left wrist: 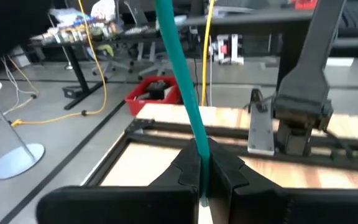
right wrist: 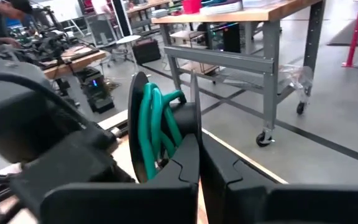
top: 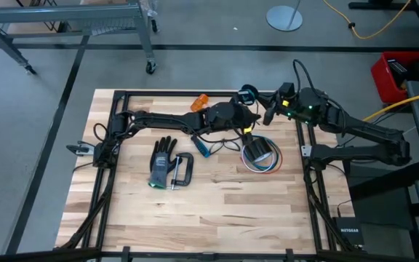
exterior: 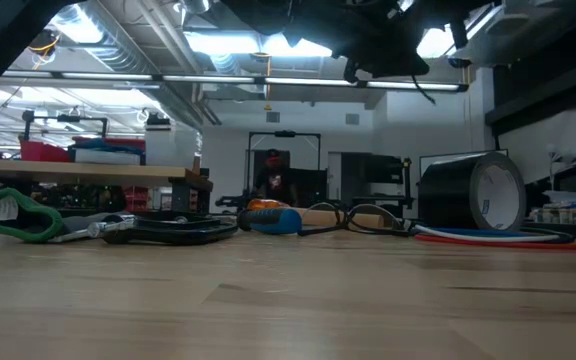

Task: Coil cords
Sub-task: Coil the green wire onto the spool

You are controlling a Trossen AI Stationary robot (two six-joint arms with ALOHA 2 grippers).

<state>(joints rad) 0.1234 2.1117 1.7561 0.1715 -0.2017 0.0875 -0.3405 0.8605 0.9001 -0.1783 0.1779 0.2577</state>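
Pale wood, matt plastic, rubbery cord

The table (top: 217,204) is smooth, light wood planks; the teal-green cord (left wrist: 182,81) looks smooth and rubbery; the tape roll (exterior: 473,195) is glossy black; the left gripper (left wrist: 202,177) is matt black plastic.

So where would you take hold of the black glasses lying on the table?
Probably the frame of the black glasses, where it lies on bare wood between the screwdriver and the tape roll. Come straight down from above: the glasses rest on the table, and in the low view their lenses stand up from it, which may leave room for a finger.
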